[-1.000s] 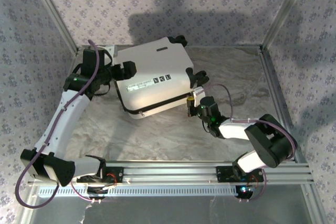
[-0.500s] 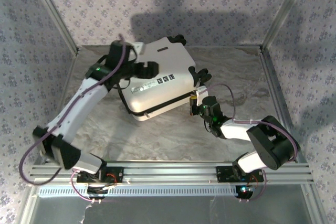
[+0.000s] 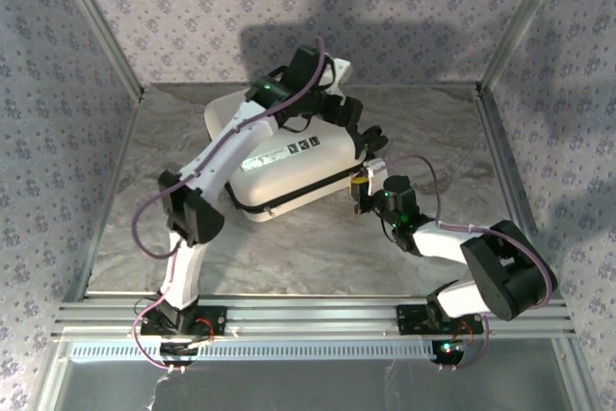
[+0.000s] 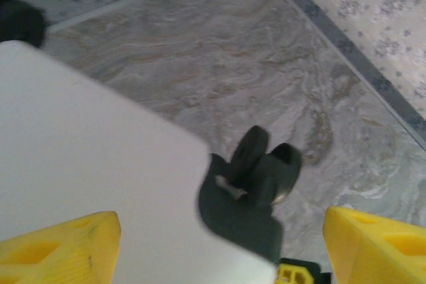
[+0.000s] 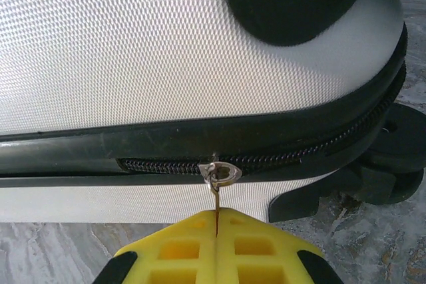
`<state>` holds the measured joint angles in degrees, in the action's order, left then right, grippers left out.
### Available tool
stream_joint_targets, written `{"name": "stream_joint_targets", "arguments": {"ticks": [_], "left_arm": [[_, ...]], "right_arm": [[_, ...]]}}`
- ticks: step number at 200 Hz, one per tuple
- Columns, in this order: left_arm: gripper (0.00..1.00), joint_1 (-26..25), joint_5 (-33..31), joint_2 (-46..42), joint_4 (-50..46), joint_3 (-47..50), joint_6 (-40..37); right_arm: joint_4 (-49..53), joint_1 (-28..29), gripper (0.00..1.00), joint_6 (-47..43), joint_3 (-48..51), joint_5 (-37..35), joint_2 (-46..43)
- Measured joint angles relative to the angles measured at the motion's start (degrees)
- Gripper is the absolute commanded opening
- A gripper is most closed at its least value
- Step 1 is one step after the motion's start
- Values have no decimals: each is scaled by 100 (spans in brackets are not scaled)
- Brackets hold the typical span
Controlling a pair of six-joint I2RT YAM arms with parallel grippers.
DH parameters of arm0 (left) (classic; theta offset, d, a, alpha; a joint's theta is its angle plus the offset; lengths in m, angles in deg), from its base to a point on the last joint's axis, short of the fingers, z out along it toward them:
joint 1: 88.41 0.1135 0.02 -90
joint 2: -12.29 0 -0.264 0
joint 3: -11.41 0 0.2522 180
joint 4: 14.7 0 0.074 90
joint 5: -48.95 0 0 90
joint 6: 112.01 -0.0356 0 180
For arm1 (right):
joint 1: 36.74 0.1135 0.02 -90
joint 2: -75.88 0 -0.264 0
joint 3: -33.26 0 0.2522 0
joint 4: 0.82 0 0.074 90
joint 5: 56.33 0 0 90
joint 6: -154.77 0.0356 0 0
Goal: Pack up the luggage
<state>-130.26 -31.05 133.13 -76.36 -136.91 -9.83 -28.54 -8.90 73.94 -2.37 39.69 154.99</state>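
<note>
From above, the left gripper [image 3: 339, 111] has swung from the white suitcase's [image 3: 274, 156] left side to its far right corner, while the right gripper [image 3: 359, 182] stays at the near right edge. In the left wrist view, the yellow fingers [image 4: 60, 247] stand spread, with the shell corner and a black wheel [image 4: 256, 157] between them. In the right wrist view, the fingers [image 5: 180, 251] press together, pinching the zipper pull [image 5: 219, 173] just beyond their tips.

White shell of the luggage [image 5: 166, 44]: hard plastic, fine dimpled texture, faint sheen. Its zipper band [image 5: 80, 154]: black, smooth, semi-gloss; teeth matt. The zipper pull [image 5: 219, 173]: bright bare metal. One wheel [image 4: 251, 154]: black matt plastic, metal axle pin. Fingers of the right gripper [image 5: 217, 217]: yellow matt plastic, moulded cut-outs. The table [image 4: 219, 51]: smooth grey marbled sheet, low shine. A frame rail [image 3: 308, 318]: brushed aluminium.
</note>
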Motion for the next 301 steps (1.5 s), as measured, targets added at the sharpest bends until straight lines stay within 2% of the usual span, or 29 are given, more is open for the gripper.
{"name": "stream_joint_targets", "arguments": {"ticks": [46,122,233,301], "left_arm": [[75,-367,378,1150,-297,-1469,-125],[73,-492,319,1515,-293,-1550,-647],[71,-780,-750,1858,-144,-1663,-1215],[63,-929,-1403,2037,-190,-1792,-1816]], "right_arm": [[149,-85,0,-42,39,190,-197],[315,-125,0,-66,107,284,-481],[319,-125,0,-107,136,306,-538],[341,-116,0,-109,136,306,-564]]}}
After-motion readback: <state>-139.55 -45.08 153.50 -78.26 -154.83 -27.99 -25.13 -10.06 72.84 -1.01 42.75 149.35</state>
